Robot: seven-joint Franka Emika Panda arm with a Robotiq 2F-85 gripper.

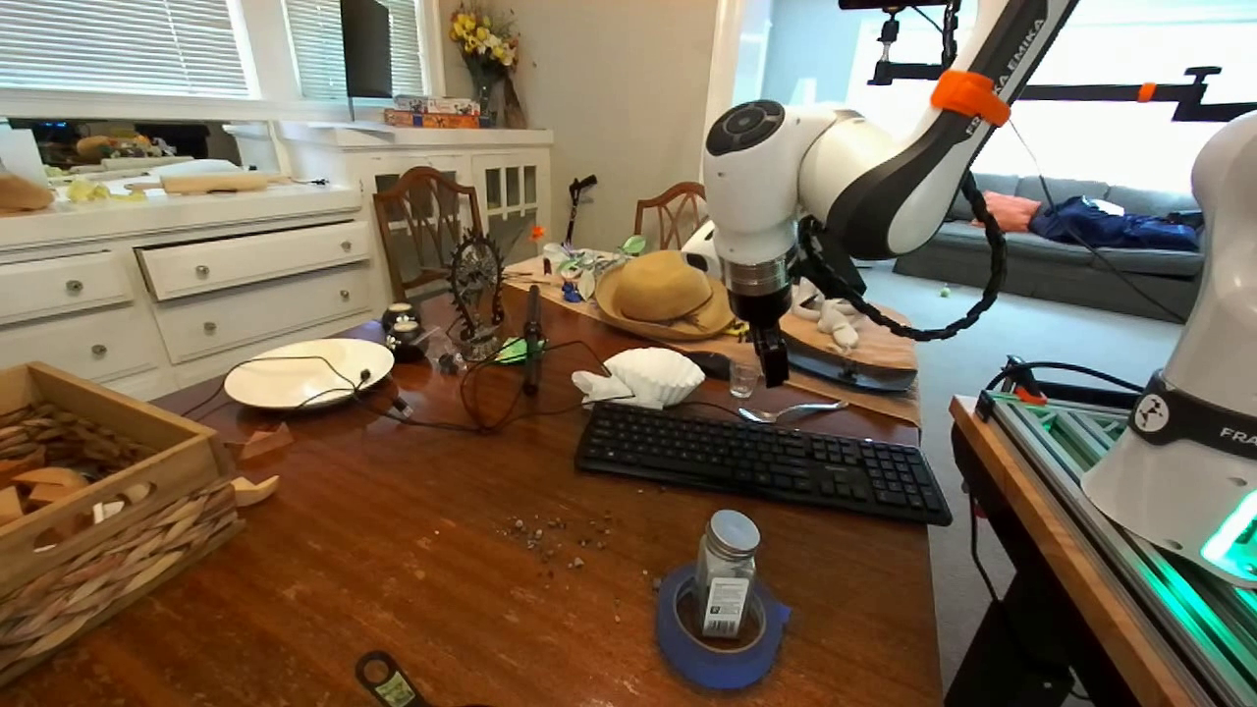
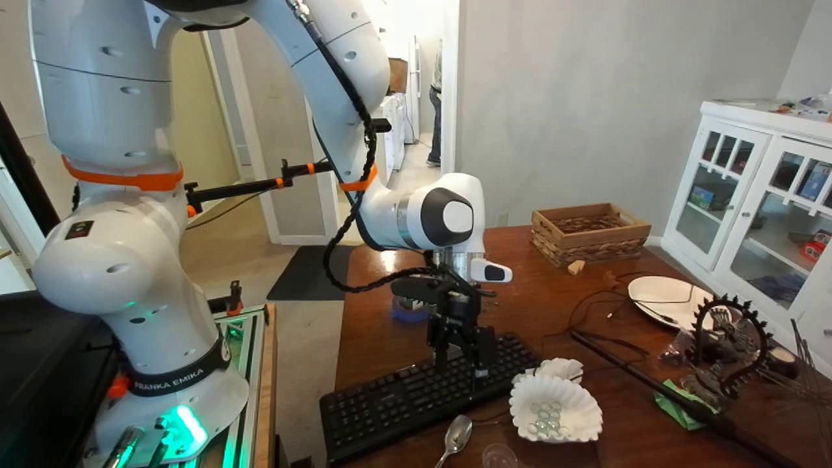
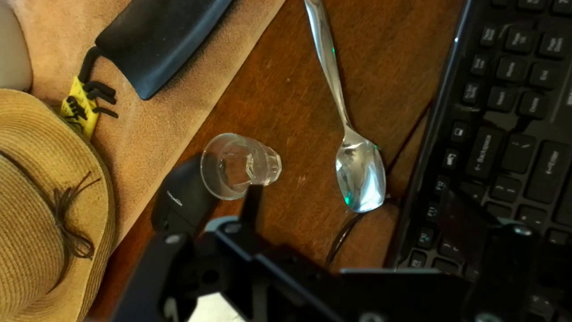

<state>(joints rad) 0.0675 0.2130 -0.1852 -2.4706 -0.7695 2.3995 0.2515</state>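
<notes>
The brown wooden counter [image 1: 412,550] carries it all; a tan mat [image 3: 156,120] covers part of it toward one end, and a woven basket [image 2: 588,250] stands at a corner of the opposite end, across from the robot's base [image 2: 221,396]; a straw hat [image 1: 648,290] rests on the mat; the black keyboard [image 2: 403,403] runs inward from the counter edge nearest the base. My end effector [image 2: 461,368] hangs over the keyboard's long edge, touching nothing that I can see, its fingers spread well apart with only air between them; white fluted cups [image 2: 582,409] sit beside the keyboard's inner end; the spoon [image 3: 362,174] lies between keyboard and mat, handle toward that base-side edge; the black mouse [image 3: 183,201] lies against the mat's border, and the small clear glass [image 3: 239,165] stands upright between mouse and spoon. Working this low, I judge a slow, vertical descent best; around the spoon, the fingers would sit better astride its narrow neck than its rounded bowl; its metal looks slick and lies low on the wood, so the pads would need to come nearly to the counter; keyboard and glass flank it, so I would watch clearance on both sides, since a fingertip could press a key or tip the glass.
</notes>
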